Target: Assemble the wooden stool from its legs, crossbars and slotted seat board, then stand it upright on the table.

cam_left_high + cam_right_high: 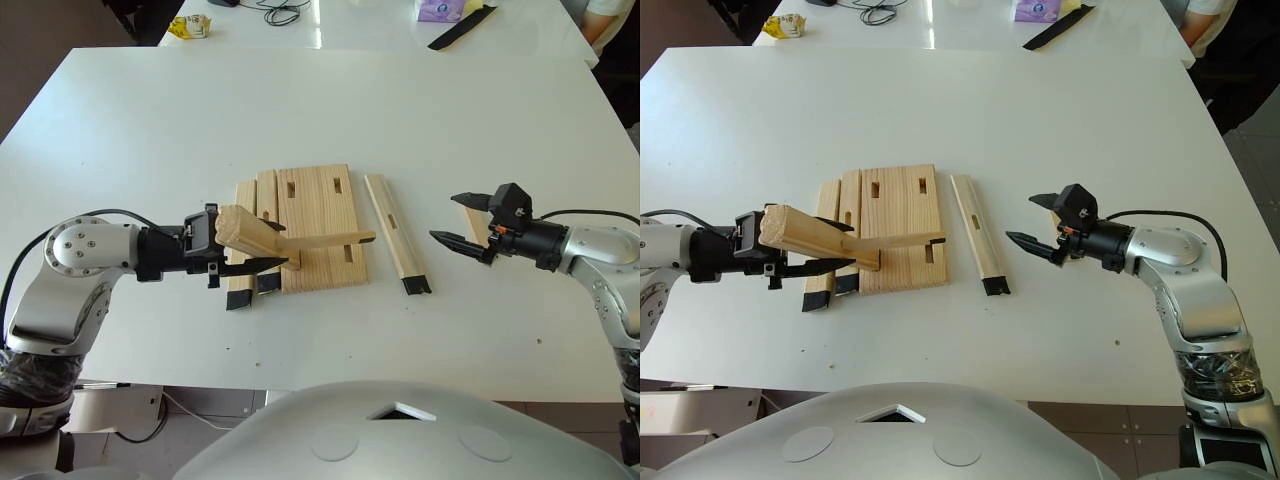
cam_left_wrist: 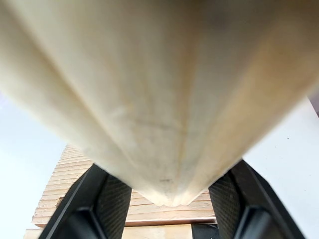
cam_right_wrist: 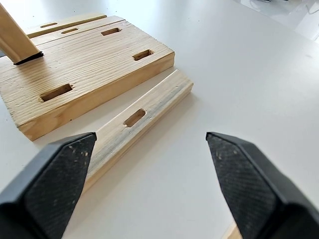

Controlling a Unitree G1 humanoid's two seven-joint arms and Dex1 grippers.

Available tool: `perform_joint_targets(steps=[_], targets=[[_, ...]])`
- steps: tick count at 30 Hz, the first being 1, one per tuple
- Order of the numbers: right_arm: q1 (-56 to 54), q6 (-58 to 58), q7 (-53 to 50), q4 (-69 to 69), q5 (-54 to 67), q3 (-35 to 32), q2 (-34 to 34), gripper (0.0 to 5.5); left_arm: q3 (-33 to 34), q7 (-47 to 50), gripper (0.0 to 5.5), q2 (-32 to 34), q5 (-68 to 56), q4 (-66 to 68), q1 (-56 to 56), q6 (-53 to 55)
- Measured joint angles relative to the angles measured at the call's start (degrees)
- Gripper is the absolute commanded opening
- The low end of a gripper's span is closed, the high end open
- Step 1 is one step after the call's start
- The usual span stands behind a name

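The right gripper [image 1: 445, 217] hovers with jaws spread wide, holding nothing. The loose leg [image 1: 397, 232] lies flat just at its 9 o'clock, long axis roughly 12 to 6, so the right arm is the nearer one. Beyond it lies the slotted seat board [image 1: 320, 215]. At the board's 8 o'clock the left gripper [image 1: 256, 255] pinches a second leg [image 1: 250, 232]. The right wrist view adds the loose leg's slot [image 3: 134, 117] facing up, and the black end of a bar jutting sideways from the second leg, raised above the board
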Motion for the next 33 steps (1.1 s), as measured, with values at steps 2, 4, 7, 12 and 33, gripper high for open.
perform_joint_targets(steps=[2,4,7,12,33], targets=[[-0.1,0.0,0.0,0.0,0.0,0.2,0.0,4.07,-0.4,0.3,2.06,0.0,0.0,-0.6,0.2,0.1],[-0.5,0.0,0.1,0.2,0.0,0.3,0.0,4.07,-0.4,1.0,2.06,-0.2,0.0,-1.3,1.1,0.1],[-1.5,0.0,0.4,0.9,0.0,0.4,-0.1,4.07,-0.5,1.4,2.06,-0.8,0.0,-2.3,2.0,-0.1],[-2.2,0.0,0.7,1.6,-0.1,0.5,-0.2,4.07,-1.3,1.4,2.06,-1.2,0.2,-2.9,2.6,-2.3],[-2.2,-0.4,0.4,1.0,-1.0,1.5,-0.1,4.07,-3.2,-2.9,2.06,0.4,-2.1,-3.3,-1.3,1.0]])
